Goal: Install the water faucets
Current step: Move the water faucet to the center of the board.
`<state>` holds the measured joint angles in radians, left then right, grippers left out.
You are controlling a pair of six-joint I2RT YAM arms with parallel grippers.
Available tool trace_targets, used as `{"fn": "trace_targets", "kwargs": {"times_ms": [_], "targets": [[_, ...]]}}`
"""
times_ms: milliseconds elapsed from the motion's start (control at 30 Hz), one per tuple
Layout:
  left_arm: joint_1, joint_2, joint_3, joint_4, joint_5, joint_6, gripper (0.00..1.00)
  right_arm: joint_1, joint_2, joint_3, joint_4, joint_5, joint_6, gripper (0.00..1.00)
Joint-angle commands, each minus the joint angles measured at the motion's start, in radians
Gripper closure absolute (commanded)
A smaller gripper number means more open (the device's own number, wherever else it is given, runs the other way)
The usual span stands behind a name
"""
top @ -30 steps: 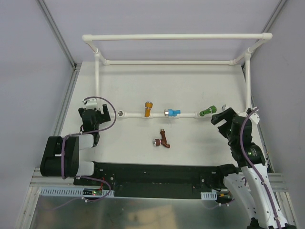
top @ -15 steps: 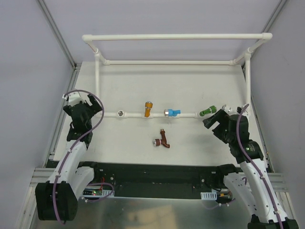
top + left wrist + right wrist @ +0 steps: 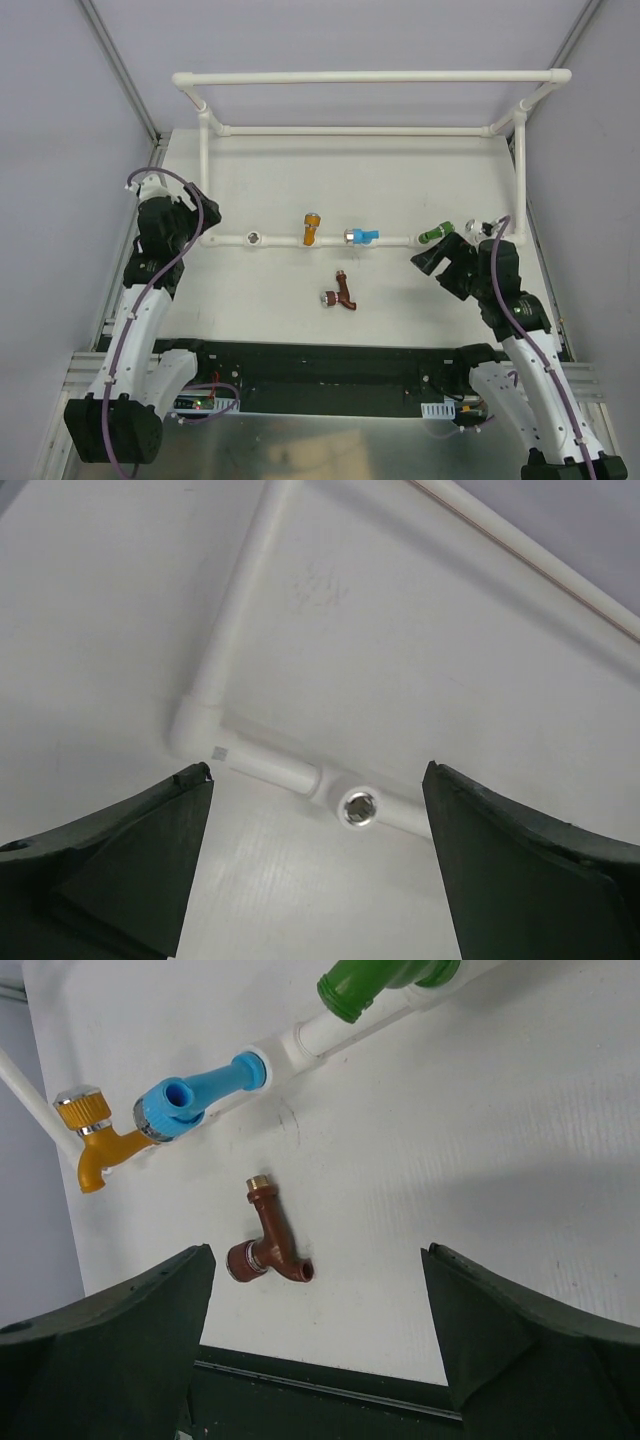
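A brown faucet (image 3: 343, 292) (image 3: 268, 1245) lies loose on the white table, in front of the low pipe run. Fitted along that pipe (image 3: 285, 240) are an orange faucet (image 3: 311, 228) (image 3: 95, 1140), a blue faucet (image 3: 362, 236) (image 3: 195, 1095) and a green faucet (image 3: 435, 233) (image 3: 375, 980). An empty threaded socket (image 3: 254, 239) (image 3: 358, 806) sits near the pipe's left end. My left gripper (image 3: 200, 226) (image 3: 315, 775) hangs open just left of that socket, holding nothing. My right gripper (image 3: 430, 262) (image 3: 315, 1255) is open and empty, to the right of the brown faucet and below the green one.
The white PVC frame (image 3: 370, 76) rises along the back and both sides of the table, with an elbow joint (image 3: 195, 720) at the low pipe's left corner. A black strip (image 3: 320, 362) runs along the near table edge between the arm bases.
The left arm has unfolded and carried its gripper up and back to the pipe's left end. The right gripper has shifted left and down, toward the brown faucet.
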<state>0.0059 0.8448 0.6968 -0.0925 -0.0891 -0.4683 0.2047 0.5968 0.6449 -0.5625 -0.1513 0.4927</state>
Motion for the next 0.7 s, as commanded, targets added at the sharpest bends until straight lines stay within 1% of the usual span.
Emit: {"fn": "trace_targets", "kwargs": {"times_ms": [0,33,67,133,167,200,300,367,500,567,667], "targets": [[-0.079,0.022,0.101,-0.197,0.186,-0.064,0.10,0.059,0.000,-0.025,0.018,0.002,-0.006,0.07],[-0.146,0.017,0.081,-0.197,0.161,-0.076,0.10,0.105,0.000,-0.030,0.022,0.033,0.000,0.07],[-0.241,0.014,0.058,-0.197,0.111,-0.078,0.09,0.143,0.001,-0.036,0.029,0.070,0.016,0.07],[-0.413,0.016,0.015,-0.197,-0.025,-0.101,0.08,0.266,0.020,-0.030,0.033,0.145,0.044,0.08],[-0.467,0.011,-0.009,-0.197,-0.082,-0.128,0.08,0.327,0.032,-0.025,0.033,0.224,0.062,0.08],[-0.507,0.005,-0.032,-0.196,-0.106,-0.172,0.08,0.399,0.047,-0.021,0.035,0.283,0.079,0.07],[-0.563,-0.035,-0.109,-0.190,-0.113,-0.275,0.08,0.577,0.099,-0.027,0.065,0.406,0.136,0.07],[-0.586,-0.061,-0.143,-0.188,-0.109,-0.285,0.08,0.660,0.141,-0.043,0.119,0.456,0.167,0.07],[-0.592,-0.099,-0.178,-0.199,-0.078,-0.280,0.10,0.774,0.274,-0.057,0.229,0.512,0.213,0.07],[-0.592,-0.108,-0.178,-0.208,-0.075,-0.271,0.10,0.827,0.365,-0.035,0.265,0.548,0.225,0.07],[-0.592,-0.101,-0.172,-0.213,-0.069,-0.270,0.10,0.871,0.489,0.022,0.294,0.593,0.247,0.07]]}}
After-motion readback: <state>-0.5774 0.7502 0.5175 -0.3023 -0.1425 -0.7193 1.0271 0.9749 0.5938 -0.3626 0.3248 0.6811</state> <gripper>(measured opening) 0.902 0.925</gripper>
